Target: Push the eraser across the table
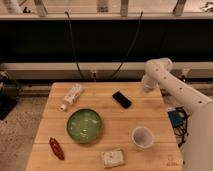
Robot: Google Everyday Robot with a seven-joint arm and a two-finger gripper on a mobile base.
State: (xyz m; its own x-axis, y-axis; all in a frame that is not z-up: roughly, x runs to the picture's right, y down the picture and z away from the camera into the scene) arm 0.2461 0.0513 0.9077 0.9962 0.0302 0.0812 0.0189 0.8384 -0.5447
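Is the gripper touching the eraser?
No, the gripper hangs over the far right edge of the table, apart from the eraser.

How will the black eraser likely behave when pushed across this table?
The eraser lies flat and low, so it should slide, not tip or roll. Its glossy face and the smooth wooden table suggest little drag, though an off-centre push would probably turn it. The pincer sits by the table's far right edge, apart from the eraser.
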